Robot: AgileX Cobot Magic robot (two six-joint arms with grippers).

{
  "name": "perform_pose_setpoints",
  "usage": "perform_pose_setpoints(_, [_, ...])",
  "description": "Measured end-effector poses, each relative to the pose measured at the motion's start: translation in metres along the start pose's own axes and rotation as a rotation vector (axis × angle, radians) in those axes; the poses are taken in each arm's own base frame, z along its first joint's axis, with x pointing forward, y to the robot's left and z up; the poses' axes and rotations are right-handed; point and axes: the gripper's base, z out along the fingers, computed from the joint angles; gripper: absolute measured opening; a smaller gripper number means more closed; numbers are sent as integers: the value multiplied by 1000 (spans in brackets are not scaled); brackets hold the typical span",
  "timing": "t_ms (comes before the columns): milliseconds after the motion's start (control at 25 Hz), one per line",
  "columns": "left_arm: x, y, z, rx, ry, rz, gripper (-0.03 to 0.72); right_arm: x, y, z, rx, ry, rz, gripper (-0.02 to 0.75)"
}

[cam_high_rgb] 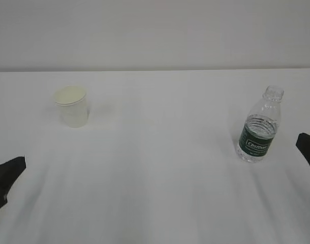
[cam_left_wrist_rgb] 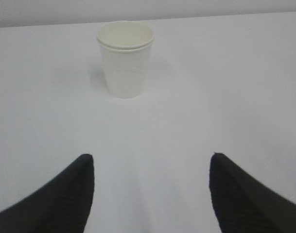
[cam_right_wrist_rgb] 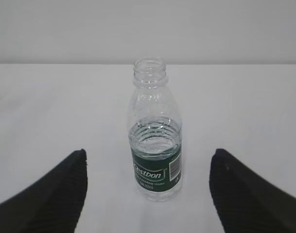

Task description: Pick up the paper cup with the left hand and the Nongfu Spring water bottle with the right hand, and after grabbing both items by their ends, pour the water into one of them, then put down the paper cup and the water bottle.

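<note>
The paper cup [cam_high_rgb: 72, 107] stands upright at the back left of the white table, small and white with a rolled rim. In the left wrist view the paper cup [cam_left_wrist_rgb: 125, 60] is ahead of my left gripper [cam_left_wrist_rgb: 151, 156] and well apart from it; the jaws are open with nothing between them. The C'estbon water bottle [cam_high_rgb: 259, 127] stands upright at the right, uncapped, with a dark green label. The bottle [cam_right_wrist_rgb: 155, 167] stands just beyond my open right gripper [cam_right_wrist_rgb: 149, 151], untouched by either finger. Water [cam_right_wrist_rgb: 155, 140] fills about its lower half.
A white table [cam_high_rgb: 160, 178] runs back to a pale wall [cam_high_rgb: 155, 30]. Of each arm the exterior view shows only a black finger: the left finger [cam_high_rgb: 9, 173] at the lower left edge, the right finger [cam_high_rgb: 308, 150] at the right edge.
</note>
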Motion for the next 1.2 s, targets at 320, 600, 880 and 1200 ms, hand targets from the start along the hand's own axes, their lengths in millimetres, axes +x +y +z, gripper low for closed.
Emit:
perform_pose_setpoints(320, [25,-6,10,83,88,25,524,11,4,-10,-28,-43,-7,587])
perform_pose_setpoints(600, [29,-5,12,84,111,23,524,10,5,-9,-41,-60,-15,587])
perform_pose_setpoints(880, [17,-6,26,90,47,29,524,21,6,5,-63,-22,11,587])
perform_pose_setpoints(1200, [13,-6,30,91,30,30,524,56,6,29,-86,127,69,587])
